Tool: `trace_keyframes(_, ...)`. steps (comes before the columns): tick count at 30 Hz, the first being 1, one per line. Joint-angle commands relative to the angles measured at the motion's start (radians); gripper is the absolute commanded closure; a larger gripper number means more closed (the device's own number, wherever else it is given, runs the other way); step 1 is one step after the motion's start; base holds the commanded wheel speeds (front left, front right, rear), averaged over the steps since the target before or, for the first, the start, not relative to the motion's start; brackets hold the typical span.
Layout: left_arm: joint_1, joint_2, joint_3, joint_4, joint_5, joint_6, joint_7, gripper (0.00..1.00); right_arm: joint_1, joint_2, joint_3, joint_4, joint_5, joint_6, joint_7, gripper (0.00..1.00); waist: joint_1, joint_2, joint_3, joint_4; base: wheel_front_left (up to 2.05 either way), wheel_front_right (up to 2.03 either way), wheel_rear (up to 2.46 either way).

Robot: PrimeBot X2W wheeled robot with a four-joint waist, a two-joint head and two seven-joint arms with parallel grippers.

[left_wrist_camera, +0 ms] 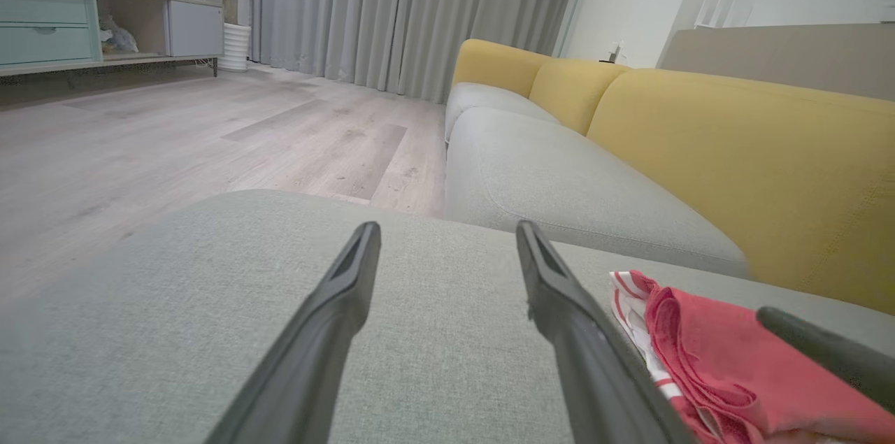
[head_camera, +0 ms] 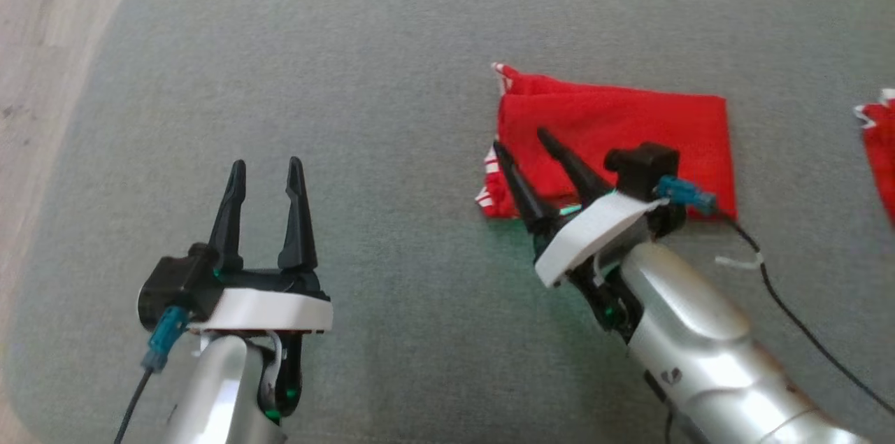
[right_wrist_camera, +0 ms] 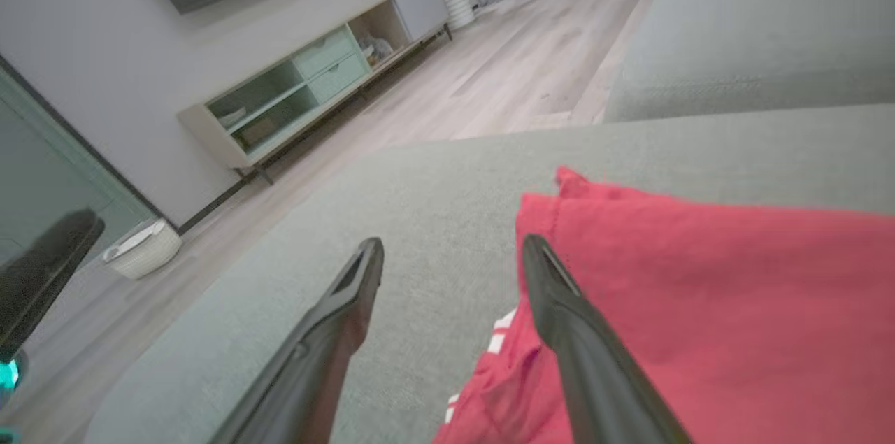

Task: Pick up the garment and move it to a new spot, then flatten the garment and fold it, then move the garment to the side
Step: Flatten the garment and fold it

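Grey cushion (head_camera: 391, 45): folded red garment (head_camera: 629, 129) lies right of centre, nearer the far edge. Right gripper (head_camera: 519, 139) spread wide, empty, straddling its left edge; left gripper (head_camera: 266, 163) open, empty, near front-left corner. Likely best: pinch all layers, slide flat.

In the head view, the grey cushion (head_camera: 391, 80) lies open across the upper left and centre. The left gripper (head_camera: 266, 163) stands at lower left. The folded red garment (head_camera: 629, 129) fills centre right, with the right gripper (head_camera: 519, 138) over its left edge. Another red cloth (head_camera: 881, 150) lies at the right edge.
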Motion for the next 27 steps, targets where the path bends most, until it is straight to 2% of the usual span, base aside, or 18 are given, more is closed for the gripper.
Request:
trace_keyframes(1,-0.027,0.007,0.040,-0.027,0.011,-0.004,-0.005,0.00,-0.035,0.016,-0.005,-0.027,-0.008,-0.001,-0.021,0.00,0.0000,0.0000,-0.008,-0.021,0.00,0.00,0.00)
trace_keyframes(4,-0.020,0.007,0.055,-0.028,0.020,-0.011,-0.005,0.00,-0.036,0.016,-0.067,0.001,-0.054,-0.001,-0.040,0.00,0.0000,0.0000,-0.019,-0.055,0.00,0.00,0.00)
trace_keyframes(8,-0.012,0.007,0.074,-0.029,0.037,-0.018,-0.005,0.00,-0.022,0.016,-0.207,0.016,-0.162,-0.001,-0.056,0.00,0.0000,0.0000,-0.032,-0.097,0.00,0.00,0.00)
trace_keyframes(9,-0.008,0.007,0.079,-0.035,0.041,-0.026,-0.005,0.00,-0.001,0.016,-0.290,-0.008,-0.236,-0.001,-0.059,0.00,0.0000,0.0000,-0.037,-0.115,0.00,0.00,0.00)
trace_keyframes(14,0.013,0.007,0.088,-0.055,0.044,-0.046,-0.005,0.00,0.121,0.016,-0.474,-0.200,-0.389,-0.001,-0.060,0.00,0.0000,0.0000,-0.039,-0.155,0.00,0.00,0.00)
trace_keyframes(16,0.023,0.007,0.091,-0.056,0.051,-0.046,-0.005,0.00,0.181,0.016,-0.514,-0.264,-0.437,-0.001,-0.060,0.00,0.0000,0.0000,-0.037,-0.166,0.00,0.00,0.00)
trace_keyframes(19,0.036,0.007,0.103,-0.058,0.071,-0.036,-0.005,0.00,0.265,0.016,-0.559,-0.321,-0.443,-0.001,-0.060,0.00,0.0000,0.0000,-0.036,-0.177,0.00,0.00,0.00)
trace_keyframes(27,0.067,0.007,0.119,-0.069,0.109,-0.031,-0.005,0.00,0.364,0.016,-0.579,-0.380,-0.427,-0.001,-0.060,0.00,0.0000,0.0000,-0.036,-0.188,0.00,0.00,0.00)
